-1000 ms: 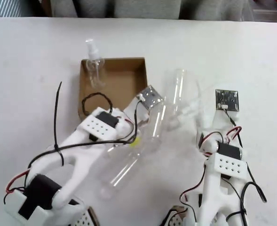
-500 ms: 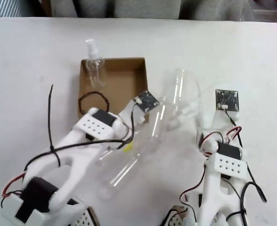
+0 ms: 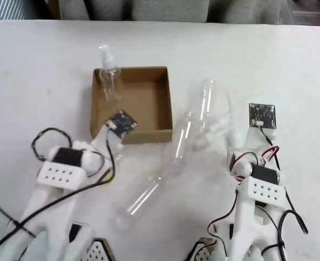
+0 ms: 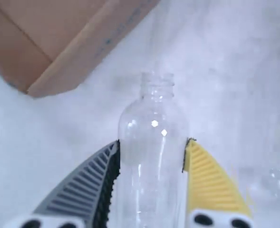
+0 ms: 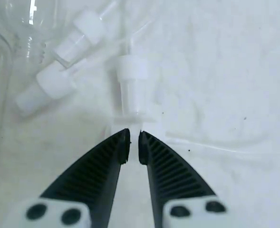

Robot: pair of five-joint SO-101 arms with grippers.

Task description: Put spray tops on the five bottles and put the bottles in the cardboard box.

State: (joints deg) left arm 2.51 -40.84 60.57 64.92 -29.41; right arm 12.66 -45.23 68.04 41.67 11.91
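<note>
left gripper (image 4: 151,141) clamped on clear bottle (image 4: 152,111) near cardboard box (image 4: 90,45) corner; right gripper (image 5: 134,142) nearly closed, tips just beside spray top (image 5: 132,85)

Mostly plastic and cardboard on my screens.
The bottle (image 4: 154,123) I see is clear, glossy plastic that catches highlights; the spray tops (image 5: 132,83) are white, smooth, matt plastic. The box (image 3: 149,134) is matt brown cardboard with raw-cut edges. The table (image 3: 268,60) looks white, matt and faintly speckled. The left gripper (image 4: 152,144) and right gripper (image 5: 133,142) are ribbed matt plastic, on smooth white plastic arms (image 3: 260,204).
</note>
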